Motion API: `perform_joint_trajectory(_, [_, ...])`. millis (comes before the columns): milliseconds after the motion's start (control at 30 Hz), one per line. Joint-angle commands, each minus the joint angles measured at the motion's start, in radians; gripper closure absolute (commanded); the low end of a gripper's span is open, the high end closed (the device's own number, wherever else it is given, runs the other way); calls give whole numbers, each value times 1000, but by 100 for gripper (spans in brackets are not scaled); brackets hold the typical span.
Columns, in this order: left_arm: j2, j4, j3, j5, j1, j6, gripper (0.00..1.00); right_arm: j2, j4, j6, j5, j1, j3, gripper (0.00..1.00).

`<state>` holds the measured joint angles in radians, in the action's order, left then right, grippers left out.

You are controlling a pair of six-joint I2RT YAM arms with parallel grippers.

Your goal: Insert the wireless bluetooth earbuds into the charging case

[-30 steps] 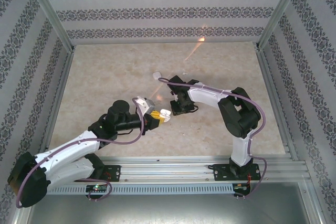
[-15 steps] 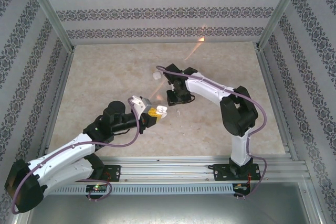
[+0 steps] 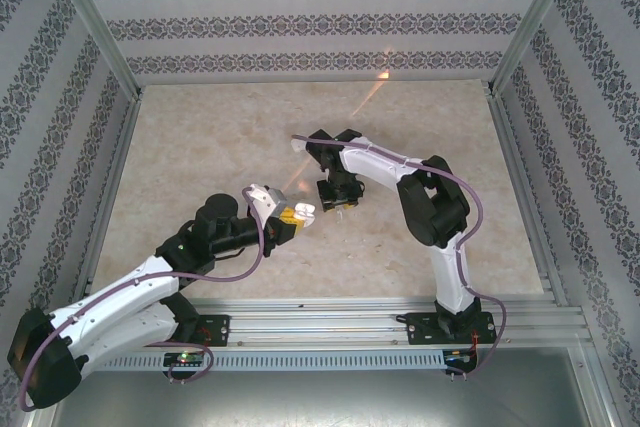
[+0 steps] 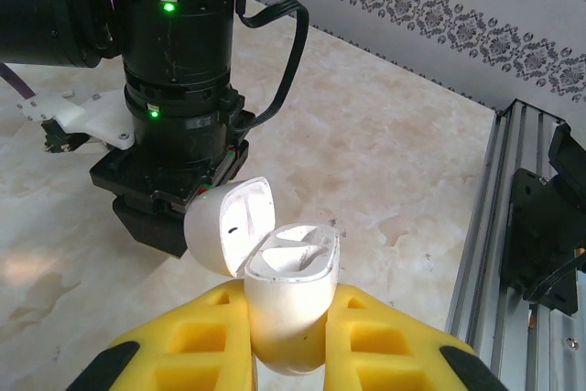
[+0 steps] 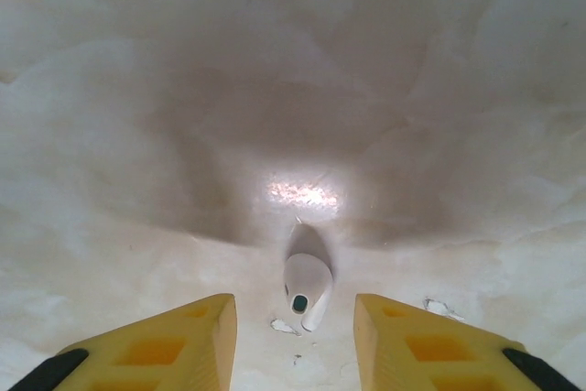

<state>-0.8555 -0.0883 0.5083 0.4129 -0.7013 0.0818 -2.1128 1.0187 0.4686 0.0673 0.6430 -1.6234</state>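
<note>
Marble-patterned tabletop [image 3: 200,137], seen from above with both arms meeting near its centre. The left gripper [image 3: 298,215] reaches up from the lower left with a small white charging case [image 3: 308,212] at its tip. The right gripper [image 3: 337,203] points down at the table just beside it. At this scale neither the case's opening nor the right jaws' spacing can be read.

Left wrist view: the yellow fingers [image 4: 197,336] are clenched on the lower body of the charging case [image 4: 293,272], which stands upright. Its lid [image 4: 229,226] is hinged back to the left, exposing the white interior; whether the sockets are filled cannot be told. Just behind the case hangs the black body of the right arm [image 4: 174,116], with two green lamps lit.

Right wrist view: the right gripper [image 5: 293,307] is released, its yellow fingers [image 5: 156,341] partly open. One white earbud [image 5: 305,288], with a dark spot at its near end, lies on the table between the fingers and touches neither. White flecks [image 5: 282,325] lie beside it.
</note>
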Motion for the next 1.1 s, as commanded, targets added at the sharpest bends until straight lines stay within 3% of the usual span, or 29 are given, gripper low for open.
perform_joint_trajectory(0, [12, 13, 0, -8, -15, -20, 100, -25, 12, 10, -9, -5, -3, 64])
perform_joint_trajectory(667, [13, -78, -41, 32, -16, -40, 100, -59, -12, -2, -7, -4, 12, 83])
perform_joint_trajectory(1067, [-2, -143, -26, 38, -15, -86, 100, 258, -111, -7, -170, 28, 105, 91])
